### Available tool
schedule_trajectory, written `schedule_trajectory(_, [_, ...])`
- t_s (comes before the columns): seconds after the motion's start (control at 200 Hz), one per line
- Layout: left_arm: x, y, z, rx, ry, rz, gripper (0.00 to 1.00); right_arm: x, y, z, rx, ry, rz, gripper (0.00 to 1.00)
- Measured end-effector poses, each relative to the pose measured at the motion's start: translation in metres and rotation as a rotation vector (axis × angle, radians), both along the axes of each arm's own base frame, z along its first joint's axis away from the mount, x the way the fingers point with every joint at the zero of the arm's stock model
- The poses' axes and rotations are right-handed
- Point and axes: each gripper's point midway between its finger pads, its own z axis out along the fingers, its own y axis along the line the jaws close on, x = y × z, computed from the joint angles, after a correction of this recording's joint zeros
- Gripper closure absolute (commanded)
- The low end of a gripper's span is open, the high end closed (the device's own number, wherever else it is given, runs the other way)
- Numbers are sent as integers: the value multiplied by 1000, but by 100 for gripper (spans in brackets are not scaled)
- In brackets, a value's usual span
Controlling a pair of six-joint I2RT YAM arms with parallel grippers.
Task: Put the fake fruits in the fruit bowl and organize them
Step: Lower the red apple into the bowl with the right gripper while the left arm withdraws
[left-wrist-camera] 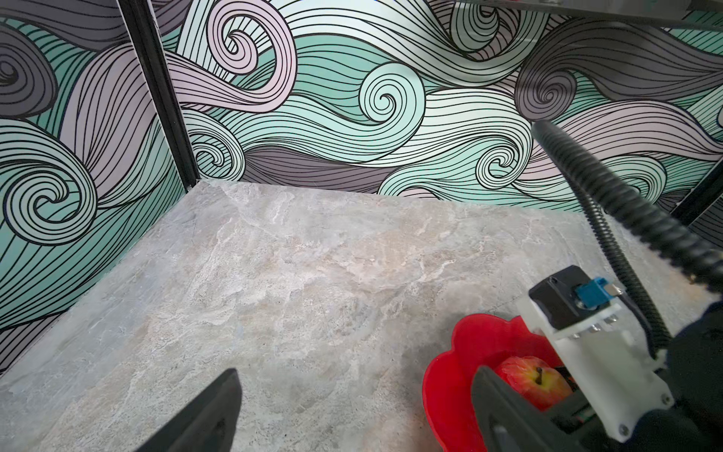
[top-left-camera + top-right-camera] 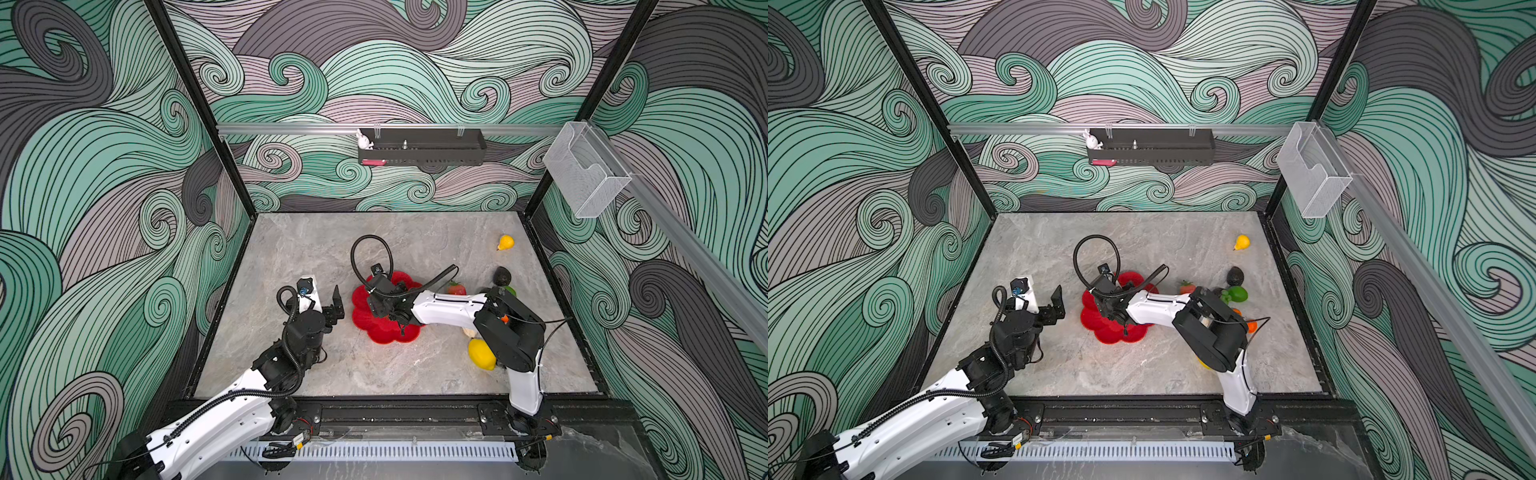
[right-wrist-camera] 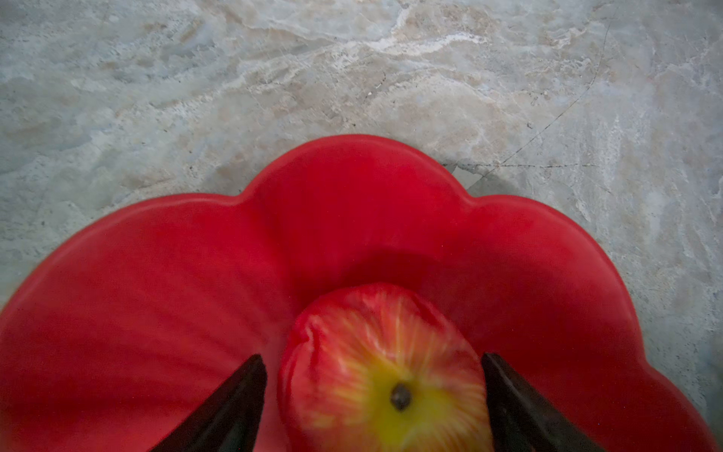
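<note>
fruit bowl (image 2: 382,337): red scalloped dish, flat on the table (image 2: 307,253), about mid-table
apple (image 3: 383,371): red with a yellow crown, stem up, inside the fruit bowl near its centre; also glimpsed from the left wrist; hidden under the right arm (image 2: 449,309) in both top views
right gripper (image 3: 371,357): over the fruit bowl, fingers spread either side of the apple; a strip of red dish shows between one finger and the fruit, the other finger sits at its edge; not clamping
left gripper (image 1: 357,371): just left of the fruit bowl, over bare table, jaws wide apart, nothing between them
strawberry (image 2: 456,288): on the table just right of the fruit bowl
avocado (image 2: 502,276): farther right, on the table
green fruit (image 2: 1237,294): just near-side of the avocado
lemon (image 2: 481,354): near right, partly under the right arm
yellow pear (image 2: 505,242): far right, alone
orange (image 2: 1252,326): a sliver beside the right arm's elbow
</note>
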Motion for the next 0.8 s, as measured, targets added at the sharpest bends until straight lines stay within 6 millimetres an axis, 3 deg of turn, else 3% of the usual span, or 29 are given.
schedule_trajectory(0.1, [0, 0, 0, 0, 0, 0, 6, -1, -1, 0, -4, 6, -2, 1])
schedule_trajectory(0.355, [0, 0, 0, 0, 0, 0, 6, -5, -4, 12, -11, 24, 2, 0])
schedule_trajectory(0.62, [0, -1, 0, -3, 0, -6, 6, -10, -9, 76, 110, 19, 41, 0])
schedule_trajectory(0.801, [-1, -1, 3, -12, -8, -12, 6, -6, -27, 123, 192, -16, 36, 0])
